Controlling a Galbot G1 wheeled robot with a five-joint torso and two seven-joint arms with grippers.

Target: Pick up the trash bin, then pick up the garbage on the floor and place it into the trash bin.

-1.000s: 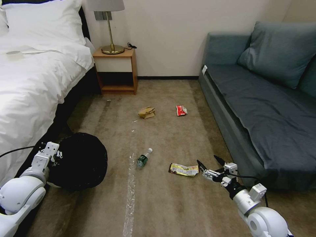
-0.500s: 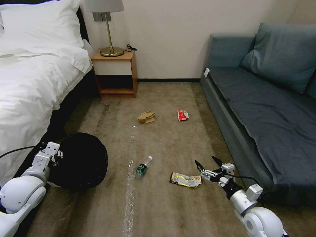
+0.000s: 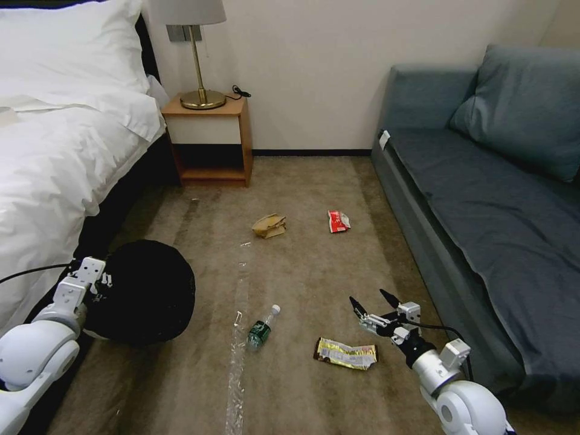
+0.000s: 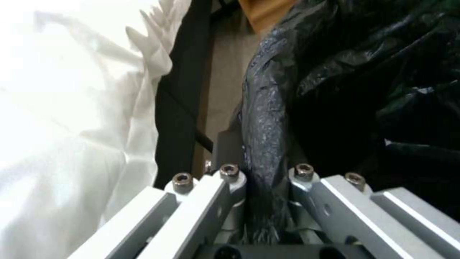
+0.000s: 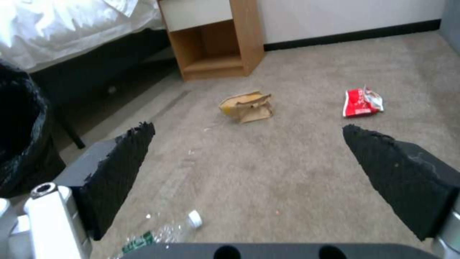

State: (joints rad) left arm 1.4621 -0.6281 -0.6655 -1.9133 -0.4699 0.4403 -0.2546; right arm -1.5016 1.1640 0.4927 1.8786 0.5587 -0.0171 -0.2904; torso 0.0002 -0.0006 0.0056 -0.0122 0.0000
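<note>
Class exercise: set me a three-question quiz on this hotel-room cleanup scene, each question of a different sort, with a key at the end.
1. True or false: the left gripper is shut on the black-bagged rim of the trash bin.
2. Which litter lies nearest the open right gripper? A) red-white packet B) brown paper bag C) brown-yellow wrapper
3. Fill in: the clear bottle lies on the ____ between the bin and the wrapper.

Key: 1 true; 2 C; 3 carpet.
</note>
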